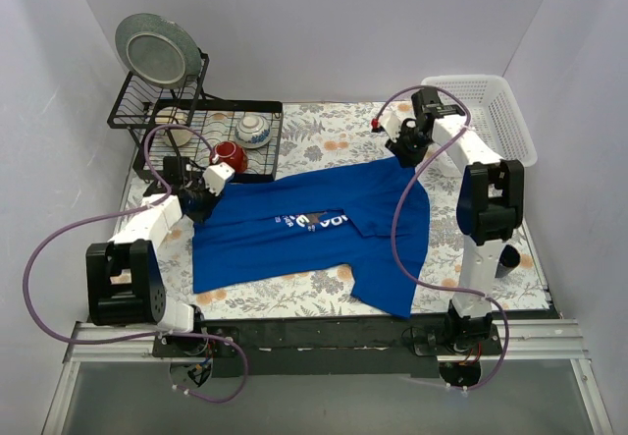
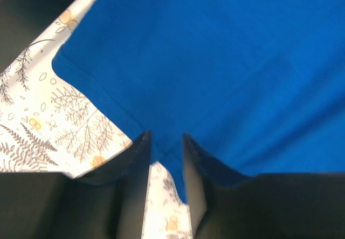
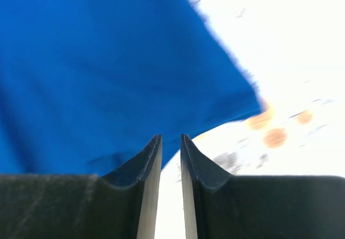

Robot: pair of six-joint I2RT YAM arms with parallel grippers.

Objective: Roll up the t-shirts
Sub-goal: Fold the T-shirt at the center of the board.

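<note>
The royal-blue t-shirt [image 1: 285, 244] lies spread on the floral cloth, its white lettering near the middle and its right part folded down toward the front. My left gripper [image 1: 203, 196] sits at the shirt's far left corner. In the left wrist view its jaws [image 2: 166, 136] stand a narrow gap apart, with the shirt's hem [image 2: 215, 61] running between the tips. My right gripper [image 1: 405, 152] is at the shirt's far right corner. In the right wrist view [image 3: 171, 136] the jaws stand narrowly apart at the edge of the blue cloth [image 3: 108, 61]. That view is blurred.
A black wire dish rack [image 1: 132, 116] stands at the back left with a grey plate [image 1: 155, 50], bowls [image 1: 253, 129] and a red mug [image 1: 231, 155] close behind my left gripper. A white plastic basket [image 1: 491, 111] stands at the back right. The floral tablecloth [image 1: 294, 293] covers the table.
</note>
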